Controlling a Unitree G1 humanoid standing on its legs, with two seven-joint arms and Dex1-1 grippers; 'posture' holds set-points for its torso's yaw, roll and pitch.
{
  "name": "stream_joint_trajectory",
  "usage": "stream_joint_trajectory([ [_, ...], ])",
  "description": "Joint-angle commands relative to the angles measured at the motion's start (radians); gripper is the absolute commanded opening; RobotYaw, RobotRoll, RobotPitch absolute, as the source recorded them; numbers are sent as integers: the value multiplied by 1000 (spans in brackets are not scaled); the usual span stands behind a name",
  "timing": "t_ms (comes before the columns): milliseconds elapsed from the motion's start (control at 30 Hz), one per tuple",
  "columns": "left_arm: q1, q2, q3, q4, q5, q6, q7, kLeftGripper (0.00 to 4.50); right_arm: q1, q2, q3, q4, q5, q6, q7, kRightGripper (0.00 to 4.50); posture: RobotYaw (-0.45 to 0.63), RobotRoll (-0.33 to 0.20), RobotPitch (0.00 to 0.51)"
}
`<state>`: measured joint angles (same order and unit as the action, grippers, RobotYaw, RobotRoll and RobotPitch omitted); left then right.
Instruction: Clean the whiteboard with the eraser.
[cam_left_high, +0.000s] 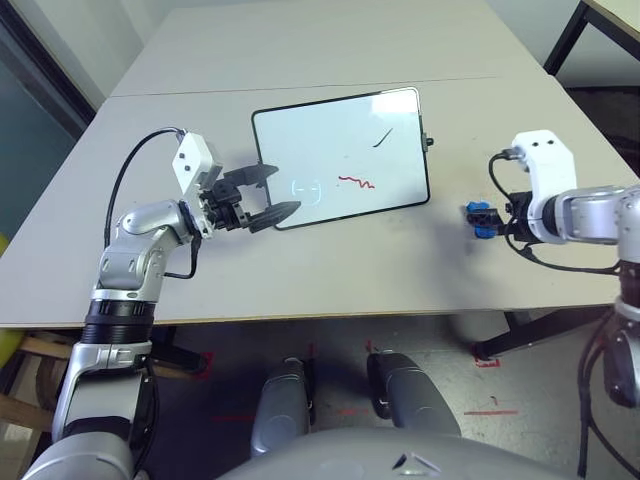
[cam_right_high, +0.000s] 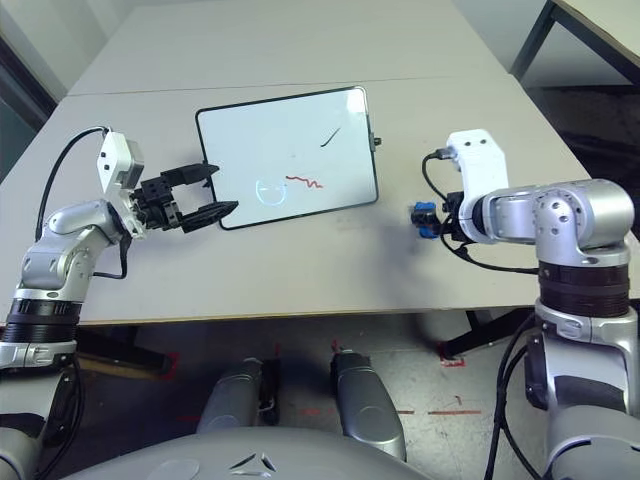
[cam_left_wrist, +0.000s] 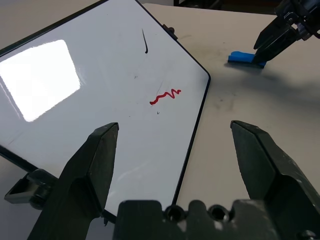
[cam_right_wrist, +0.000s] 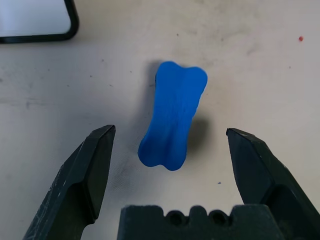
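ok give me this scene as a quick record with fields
whiteboard: flat on the table, red squiggle and black stroke on it
eraser: on the table, right of the board, not held
right tool: open, fingers either side of the eraser
left tool: open, at the board's near left corner
cleaning: not begun

Bright, sharp — glare on whiteboard

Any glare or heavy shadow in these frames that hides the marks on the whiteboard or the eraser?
Left wrist view: a bright rectangular glare patch sits on the whiteboard, clear of the red squiggle and black stroke. Left eye view: a faint round reflection lies beside the squiggle. Right wrist view: the eraser is evenly lit, with a soft shadow along one side, between the open right claw.
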<state>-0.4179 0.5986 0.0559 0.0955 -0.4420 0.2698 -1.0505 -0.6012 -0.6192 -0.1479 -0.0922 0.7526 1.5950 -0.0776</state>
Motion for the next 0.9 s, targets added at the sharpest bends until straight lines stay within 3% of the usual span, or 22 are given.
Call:
stream_joint_trajectory([
  [33,16,-1,-17,1,24,-12,-3,4500,5,27,1,28,3,19,-45,4485,-241,0,118],
  [767,14,-4,-20,3,41,-28,5,4500,2,97,7,61,-135,19,-27,4485,-226,0,111],
  [900,8,-8,-24,8,42,-31,8,4500,5,97,22,45,-155,19,-8,3164,-228,0,109],
])
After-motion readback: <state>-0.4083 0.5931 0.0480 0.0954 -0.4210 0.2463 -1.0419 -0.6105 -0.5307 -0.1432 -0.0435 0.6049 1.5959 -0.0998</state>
